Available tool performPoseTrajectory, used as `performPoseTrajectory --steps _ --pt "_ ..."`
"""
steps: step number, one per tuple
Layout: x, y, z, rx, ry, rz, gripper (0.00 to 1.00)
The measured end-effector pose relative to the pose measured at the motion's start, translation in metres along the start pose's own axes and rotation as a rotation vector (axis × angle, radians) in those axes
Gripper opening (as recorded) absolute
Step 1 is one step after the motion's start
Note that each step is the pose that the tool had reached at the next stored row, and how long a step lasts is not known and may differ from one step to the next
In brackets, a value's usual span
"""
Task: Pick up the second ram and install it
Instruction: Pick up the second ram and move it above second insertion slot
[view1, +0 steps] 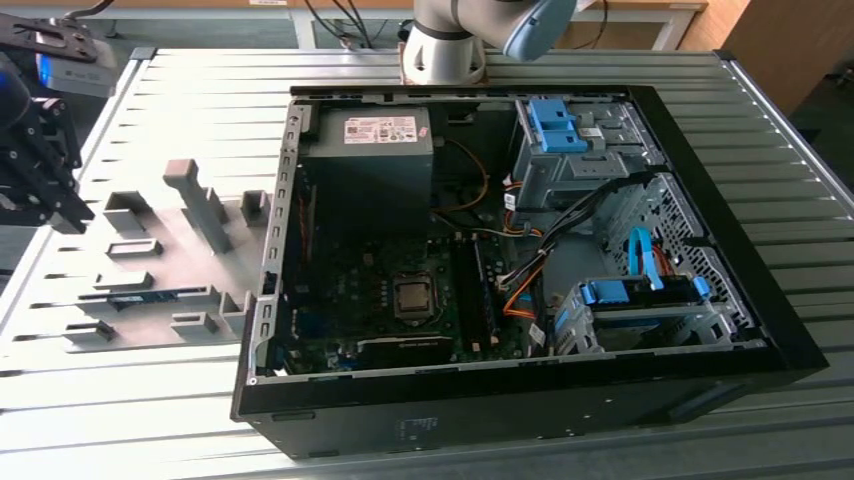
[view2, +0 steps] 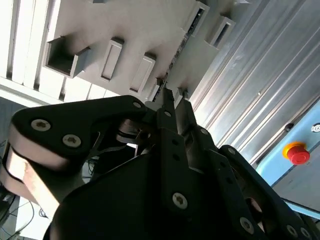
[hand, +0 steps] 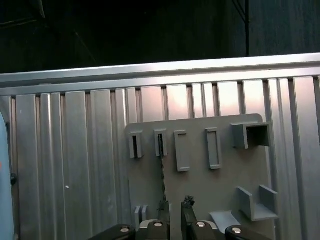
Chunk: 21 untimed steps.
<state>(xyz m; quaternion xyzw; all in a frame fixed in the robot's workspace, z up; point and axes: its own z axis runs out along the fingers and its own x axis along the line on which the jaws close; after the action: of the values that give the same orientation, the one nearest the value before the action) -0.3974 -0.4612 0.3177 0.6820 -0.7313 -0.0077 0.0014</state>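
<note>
First wrist view: end effector (hand: 175, 207) narrowly parted and empty, hovering near second ram (hand: 162, 170), held on edge in grey slotted holder (hand: 225, 185) on desk (hand: 75, 165), presumably for pinching across flat faces.

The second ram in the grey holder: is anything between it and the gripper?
Nothing visible. In the first wrist view the second ram stands on edge in the grey holder, and the gripper hangs clear of it with only air between.

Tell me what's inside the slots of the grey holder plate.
The second ram stands on edge in one slot of the grey holder plate; its lower edge is hidden inside.
</note>
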Motion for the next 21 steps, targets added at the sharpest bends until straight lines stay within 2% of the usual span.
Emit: performPoseTrajectory --steps 6,7,12,21 --pt "0.0004 0.0012 0.0041 -0.0003 0.0005 -0.041 0.25" --pt "0.0004 0.0020 0.0053 -0.0004 0.0006 -0.046 0.31" --pt "0.0009 0.0062 0.0140 -0.0005 0.0009 -0.074 0.31" --pt "0.0012 0.0074 0.0302 -0.0006 0.0010 -0.074 0.31"
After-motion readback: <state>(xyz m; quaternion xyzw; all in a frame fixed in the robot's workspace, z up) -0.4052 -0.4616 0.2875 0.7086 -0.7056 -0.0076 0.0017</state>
